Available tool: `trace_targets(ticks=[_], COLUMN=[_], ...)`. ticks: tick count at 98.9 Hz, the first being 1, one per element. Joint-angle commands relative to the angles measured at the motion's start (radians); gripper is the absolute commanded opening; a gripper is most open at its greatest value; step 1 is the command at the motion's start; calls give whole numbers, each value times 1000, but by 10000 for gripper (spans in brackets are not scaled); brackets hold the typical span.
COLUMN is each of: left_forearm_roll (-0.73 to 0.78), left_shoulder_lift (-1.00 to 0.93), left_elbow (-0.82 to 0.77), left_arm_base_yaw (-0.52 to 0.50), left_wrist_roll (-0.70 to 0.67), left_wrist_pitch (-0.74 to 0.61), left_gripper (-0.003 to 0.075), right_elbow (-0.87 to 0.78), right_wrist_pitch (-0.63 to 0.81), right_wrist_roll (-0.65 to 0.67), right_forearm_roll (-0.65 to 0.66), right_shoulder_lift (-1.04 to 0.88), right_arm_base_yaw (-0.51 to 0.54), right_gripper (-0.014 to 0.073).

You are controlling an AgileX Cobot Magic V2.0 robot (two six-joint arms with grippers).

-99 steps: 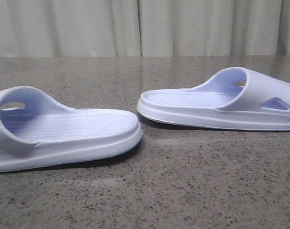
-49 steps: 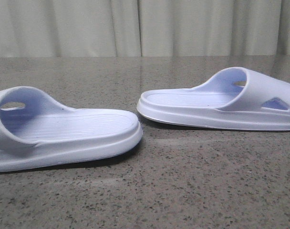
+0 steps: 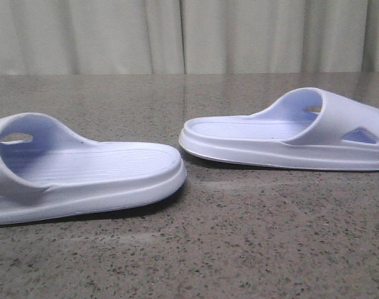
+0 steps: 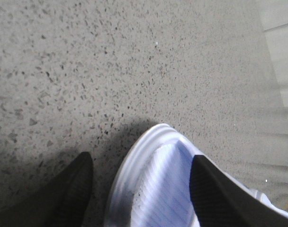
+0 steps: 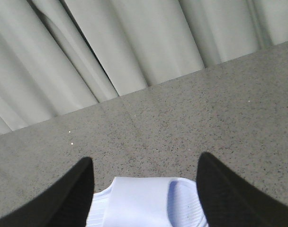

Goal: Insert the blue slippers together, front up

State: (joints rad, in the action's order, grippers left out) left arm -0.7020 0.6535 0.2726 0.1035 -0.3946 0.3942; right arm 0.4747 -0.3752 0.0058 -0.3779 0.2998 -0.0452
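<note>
Two blue slippers on the speckled desk (image 3: 252, 237), both sole-down: left slipper (image 3: 83, 171) nearer, right slipper (image 3: 289, 134) farther, heels close but apart. Two grippers: left gripper (image 4: 139, 189) jaws open astride the left slipper's heel; right gripper (image 5: 146, 189) jaws open over the right slipper. One curtain (image 3: 189, 34) behind.

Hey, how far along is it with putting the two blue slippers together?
Nothing is done yet: the left slipper and right slipper lie flat and apart on the table. In hand: the open left gripper and right gripper each straddle a slipper. Gripping, lifting and nesting remain.
</note>
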Motion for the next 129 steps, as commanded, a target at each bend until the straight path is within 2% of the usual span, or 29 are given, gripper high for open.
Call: trace_targets(ticks=[1,129], left_forearm_roll=[-27,-59], left_shoulder_lift=[5,71], left_elbow=[27,27], left_arm_base_yaw=[6,6], left_wrist_roll=[-6,7], left_wrist_pitch=[-27,6], left_gripper=[384,384], right_elbow=[34,34], right_wrist_pitch=[87,93], right_wrist_roll=[-6,-6], right_forearm_roll=[-9,-9], right_shoulder_lift=[17,17], right_arm_base_yaw=[7,7], right_gripper=[404,404])
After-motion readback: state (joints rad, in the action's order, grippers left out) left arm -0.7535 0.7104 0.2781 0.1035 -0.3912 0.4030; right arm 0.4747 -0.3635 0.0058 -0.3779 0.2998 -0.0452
